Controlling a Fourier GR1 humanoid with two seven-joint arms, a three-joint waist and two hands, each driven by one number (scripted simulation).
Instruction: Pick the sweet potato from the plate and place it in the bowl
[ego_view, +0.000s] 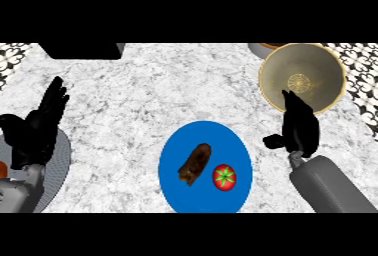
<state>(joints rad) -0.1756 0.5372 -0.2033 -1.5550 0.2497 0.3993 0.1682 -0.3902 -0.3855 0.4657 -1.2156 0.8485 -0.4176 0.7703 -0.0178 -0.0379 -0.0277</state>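
Marble-patterned table (148, 85) fills the view, white-grey, carrying everything below. Next in size, the blue plate (205, 200), set near the lower middle, between the two forearms, so either arm could reach it. The bowl (328, 65) sits at the upper right, tan with a pale rim and a round mark at its bottom, well apart from the plate; its mouth faces up, ready to receive. The right hand (299, 127) hangs between plate and bowl, its fingertips overlapping the bowl's near rim in the view, fingers straight and relaxed, holding nothing. The left hand (37, 127) rests at the left edge, fingers up and open, also holding nothing, partly over a grey round mat (59, 172). A dark box (81, 50) lies at the top left edge. The sweet potato (196, 164), brown and elongated, lies on the plate, tilted, left of centre. Just beside it, to the right, a tomato (224, 177), red with a green stalk; whether the two touch cannot be told. Judgement: the pick is not yet done; the right hand is the nearer one, and the tomato's closeness calls for care on approach.
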